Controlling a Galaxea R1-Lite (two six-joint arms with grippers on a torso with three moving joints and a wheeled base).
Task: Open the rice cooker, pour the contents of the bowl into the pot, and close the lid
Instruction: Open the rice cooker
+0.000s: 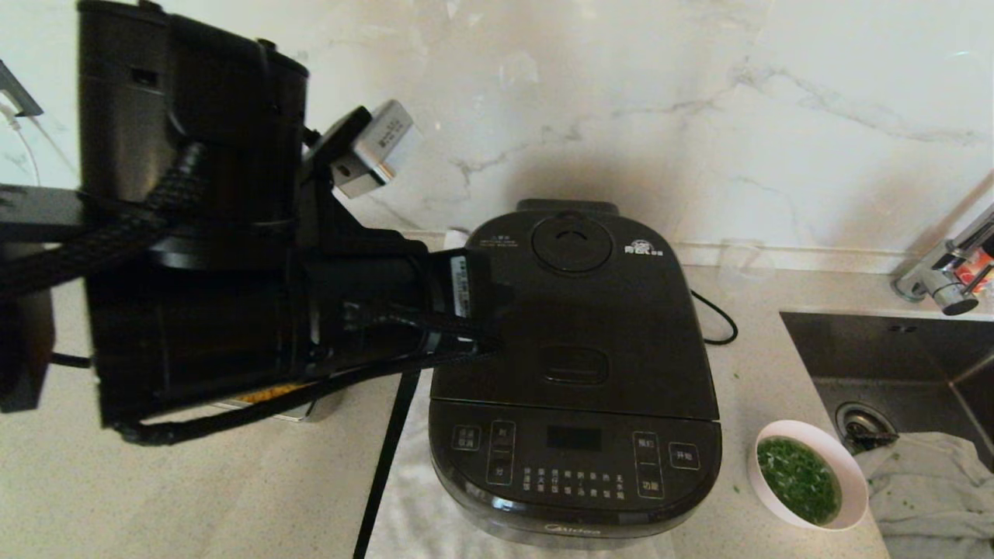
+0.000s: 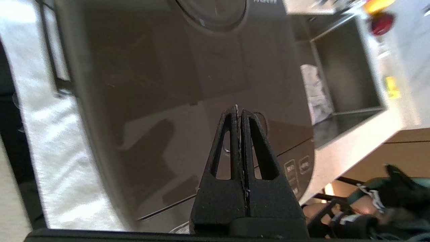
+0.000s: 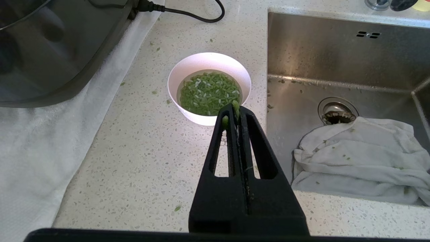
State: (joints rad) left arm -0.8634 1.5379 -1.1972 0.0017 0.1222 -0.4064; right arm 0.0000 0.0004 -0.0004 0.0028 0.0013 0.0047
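The black rice cooker stands mid-counter with its lid down, so the pot is hidden. My left gripper reaches over the lid's left side; in the left wrist view the left gripper is shut and empty, just above the glossy lid, beside its release button. The white bowl of green contents sits right of the cooker. My right gripper is shut above the counter, just short of the bowl. Green bits cling to its fingertips. The contents float in liquid.
A steel sink lies right of the bowl, with a white cloth in it and a faucet behind. The cooker stands on a white towel; its cord trails at the back right. A steel tray sits behind my left arm.
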